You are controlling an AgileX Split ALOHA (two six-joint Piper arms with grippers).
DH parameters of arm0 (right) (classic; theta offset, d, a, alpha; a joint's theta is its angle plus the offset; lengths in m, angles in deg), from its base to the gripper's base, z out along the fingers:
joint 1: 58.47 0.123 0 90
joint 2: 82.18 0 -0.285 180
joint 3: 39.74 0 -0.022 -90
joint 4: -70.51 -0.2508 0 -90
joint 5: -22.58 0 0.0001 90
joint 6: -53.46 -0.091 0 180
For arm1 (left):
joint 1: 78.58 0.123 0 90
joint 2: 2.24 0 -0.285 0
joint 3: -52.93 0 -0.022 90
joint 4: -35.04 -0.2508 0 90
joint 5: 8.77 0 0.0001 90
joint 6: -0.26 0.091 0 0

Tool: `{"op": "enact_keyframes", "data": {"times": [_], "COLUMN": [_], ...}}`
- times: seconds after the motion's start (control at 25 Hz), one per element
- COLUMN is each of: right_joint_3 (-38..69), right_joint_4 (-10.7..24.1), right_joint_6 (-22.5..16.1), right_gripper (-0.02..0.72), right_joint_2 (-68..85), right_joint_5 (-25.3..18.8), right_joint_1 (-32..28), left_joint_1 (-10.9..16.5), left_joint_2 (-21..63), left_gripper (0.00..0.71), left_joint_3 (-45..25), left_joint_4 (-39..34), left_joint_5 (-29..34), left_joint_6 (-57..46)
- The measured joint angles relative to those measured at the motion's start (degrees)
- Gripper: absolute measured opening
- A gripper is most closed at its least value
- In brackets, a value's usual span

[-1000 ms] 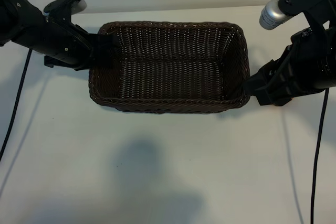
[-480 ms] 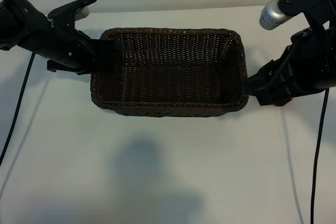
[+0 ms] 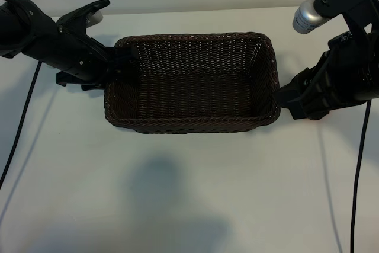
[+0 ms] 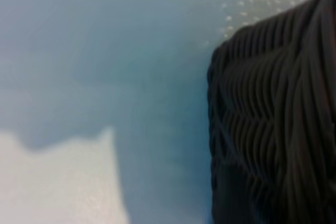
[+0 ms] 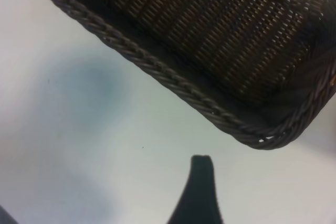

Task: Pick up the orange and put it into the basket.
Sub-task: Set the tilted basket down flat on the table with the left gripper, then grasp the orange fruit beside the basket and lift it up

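Left hand (image 3: 121, 63) low and inward, right hand (image 3: 284, 100) open, opposite

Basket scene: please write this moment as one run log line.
orange: not visible | basket: empty, on table | left gripper: at basket's left rim | right gripper: beside right end

My exterior camera looks steeply down over the worktop (image 3: 189, 194); both wrist cameras sit close, sharing the basket (image 3: 192, 81).

Legible text, labels, brands, numbers, signs: none. The basket (image 3: 192, 81) carries no tag or marking, and the desk (image 3: 189, 194) surface bears no print either.
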Motion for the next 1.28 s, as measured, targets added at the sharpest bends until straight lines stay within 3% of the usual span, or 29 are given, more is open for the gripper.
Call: {"op": "enact_keyframes", "data": {"times": [0.12,0.36,0.72,0.84,1.12,1.28], "right_joint_3": [0.0,0.0,0.0,0.0,0.0,0.0], "right_joint_4": [0.0,0.0,1.2,4.6,19.5,25.1], "right_joint_6": [0.0,0.0,-0.5,-4.1,-15.4,-19.6], "right_gripper": [0.596,0.595,0.595,0.595,0.597,0.661], "right_joint_2": [0.0,0.0,0.0,0.0,-4.0,-10.2], "right_joint_5": [0.0,0.0,0.1,1.5,5.4,7.7], "right_joint_1": [0.0,0.0,0.0,0.0,0.0,0.0], "left_joint_1": [0.0,0.1,0.2,0.2,0.2,0.2], "left_joint_2": [0.3,4.4,14.4,18.5,28.4,32.2], "left_gripper": [0.641,0.630,0.615,0.611,0.596,0.596], "left_joint_3": [0.0,0.0,0.0,0.0,0.0,0.0], "left_joint_4": [-0.5,-8.7,-11.8,-12.1,-12.3,-12.3], "left_joint_5": [1.1,1.5,5.6,6.5,8.6,9.6], "left_joint_6": [-0.7,-7.6,-9.9,-9.9,-9.3,-9.2]}}
